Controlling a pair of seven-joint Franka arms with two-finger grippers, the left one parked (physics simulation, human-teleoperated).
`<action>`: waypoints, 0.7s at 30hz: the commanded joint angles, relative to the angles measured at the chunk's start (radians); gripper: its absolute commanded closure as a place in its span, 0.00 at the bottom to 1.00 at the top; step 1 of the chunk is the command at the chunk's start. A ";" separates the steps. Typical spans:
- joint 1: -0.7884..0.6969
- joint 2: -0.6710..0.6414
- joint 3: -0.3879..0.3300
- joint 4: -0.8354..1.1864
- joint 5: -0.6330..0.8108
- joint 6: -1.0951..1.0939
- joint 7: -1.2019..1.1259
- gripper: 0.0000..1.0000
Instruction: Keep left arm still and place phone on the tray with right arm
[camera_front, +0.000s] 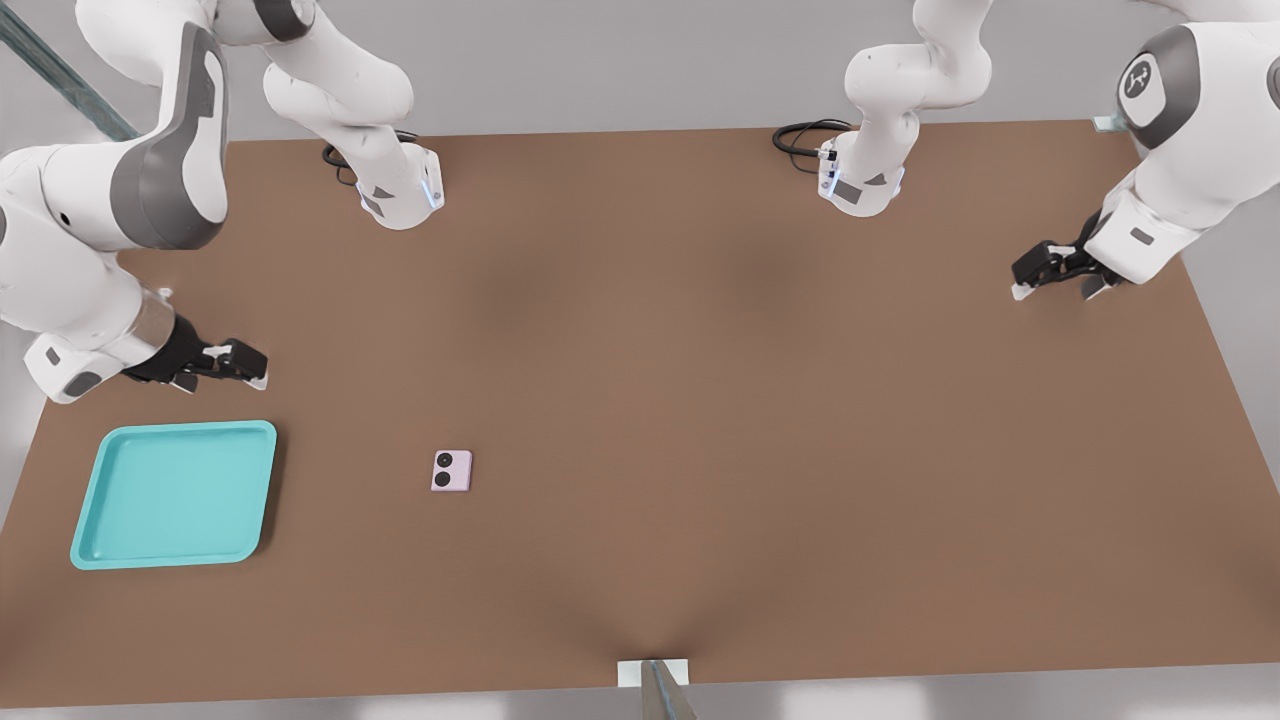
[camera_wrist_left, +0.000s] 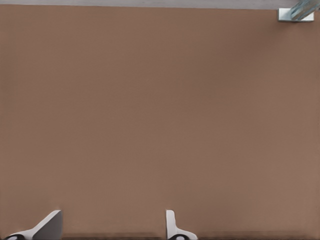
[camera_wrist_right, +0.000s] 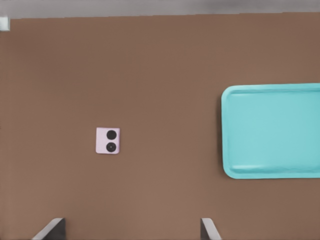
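- Broadly, one brown table (camera_front: 700, 400) fills the scene.
- One shallow turquoise tray (camera_front: 100, 500) lies at the front view's left.
- One gripper (camera_front: 235, 362), jaws spread and holding nothing, hovers just behind the tray.
- One pale pink phone (camera_front: 452, 471), two black lenses up, lies flat, well apart from the tray.

We see a plain brown table (camera_front: 700, 400). Toward the front view's left lies a turquoise tray (camera_front: 185, 427), flat on the surface near the table's edge. A small pink phone (camera_front: 451, 470) lies to its right, well apart from it, lenses up. Two white arm bases (camera_front: 400, 195) stand along the far edge, each with a black cable (camera_front: 800, 135) beside it. The gripper (camera_front: 250, 368) hangs above the table just behind the tray, fingers spread.
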 joint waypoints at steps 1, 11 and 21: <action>-0.003 0.028 0.011 0.034 0.015 -0.047 0.122 0.00; 0.116 0.212 0.070 -0.221 -0.085 0.478 0.131 0.00; 0.169 0.448 0.070 -0.198 -0.086 0.733 0.236 0.00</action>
